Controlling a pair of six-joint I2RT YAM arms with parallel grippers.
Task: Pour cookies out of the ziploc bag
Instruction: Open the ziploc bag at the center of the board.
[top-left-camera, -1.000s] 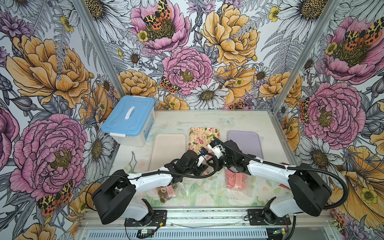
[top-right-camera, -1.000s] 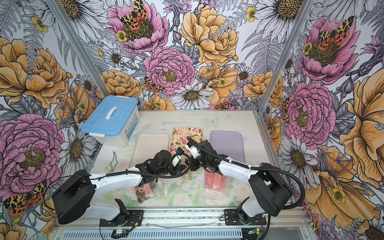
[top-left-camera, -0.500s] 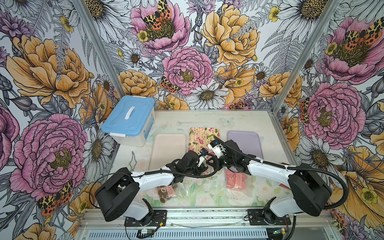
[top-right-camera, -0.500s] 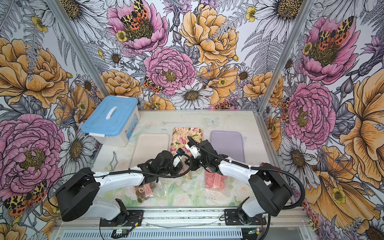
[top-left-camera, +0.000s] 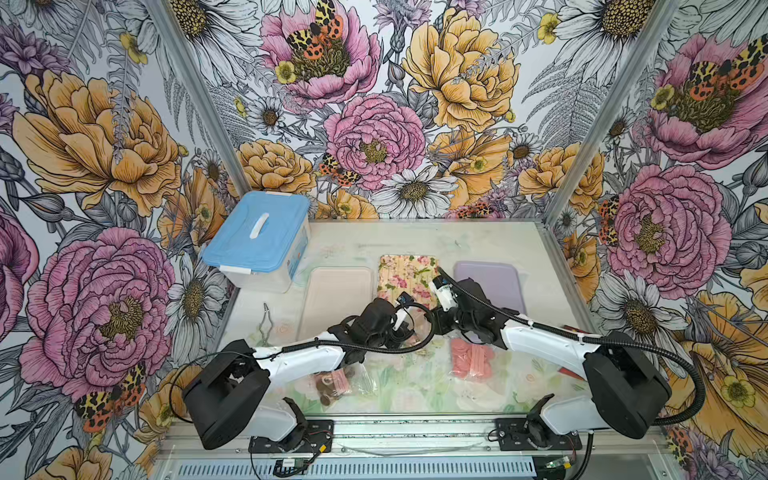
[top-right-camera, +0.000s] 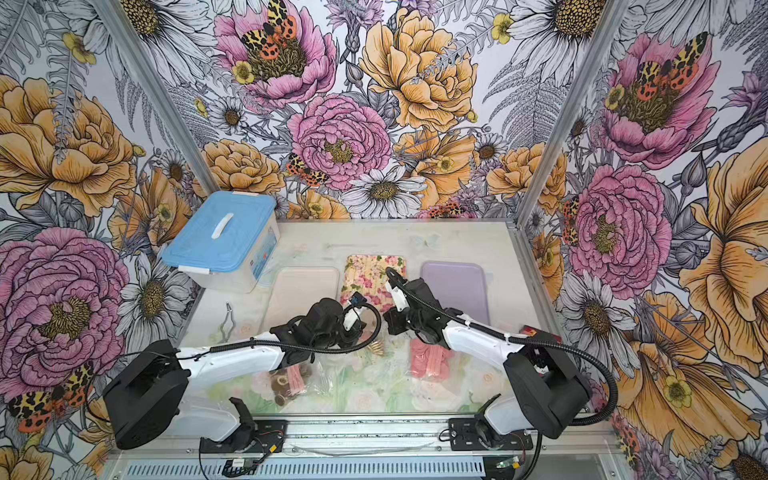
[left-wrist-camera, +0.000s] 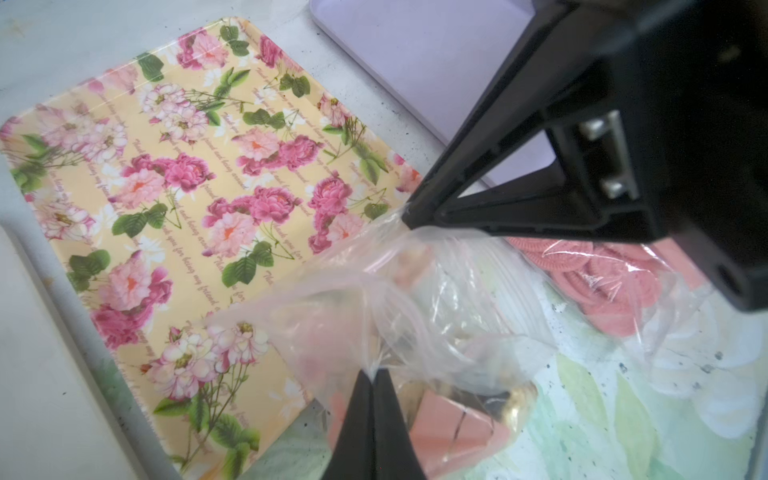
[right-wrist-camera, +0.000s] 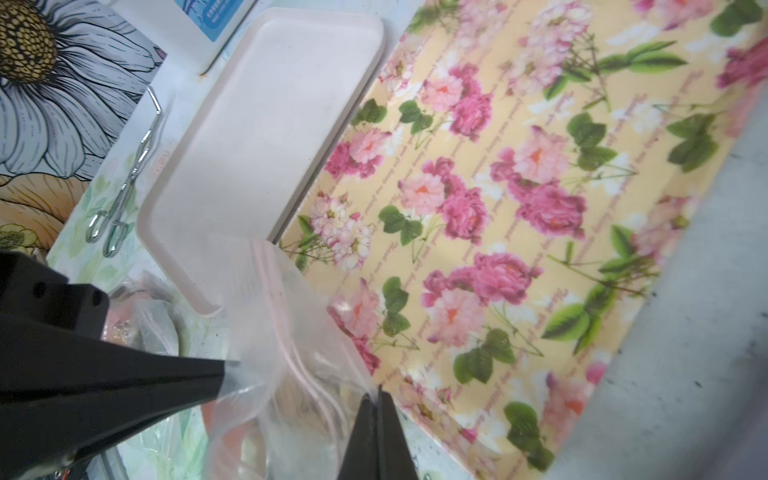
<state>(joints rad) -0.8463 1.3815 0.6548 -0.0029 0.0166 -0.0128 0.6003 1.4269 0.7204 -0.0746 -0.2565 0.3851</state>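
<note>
A clear ziploc bag (left-wrist-camera: 415, 299) hangs between my two grippers at the near edge of the floral tray (top-left-camera: 405, 272). My left gripper (left-wrist-camera: 373, 372) is shut on one side of the bag's rim. The right gripper (right-wrist-camera: 378, 392) is shut on the opposite side, so the mouth (right-wrist-camera: 282, 332) is pulled apart. In the left wrist view the right gripper (left-wrist-camera: 409, 216) pinches plastic. Cookies inside are blurred; a few tan ones (top-right-camera: 377, 348) show under the bag in a top view. Both grippers meet mid-table (top-left-camera: 415, 322).
A second bag of flat pink discs (top-left-camera: 471, 357) lies near the right arm, and a third bag with brown and pink cookies (top-left-camera: 332, 382) lies under the left arm. A cream tray (top-left-camera: 336, 291), a lilac tray (top-left-camera: 490, 282), a blue-lidded box (top-left-camera: 257, 241) and metal tongs (top-left-camera: 266, 320) are behind.
The left gripper has closed onto the bag's rim. The left arm has otherwise stayed almost where it was; the right gripper has moved a little away from it.
</note>
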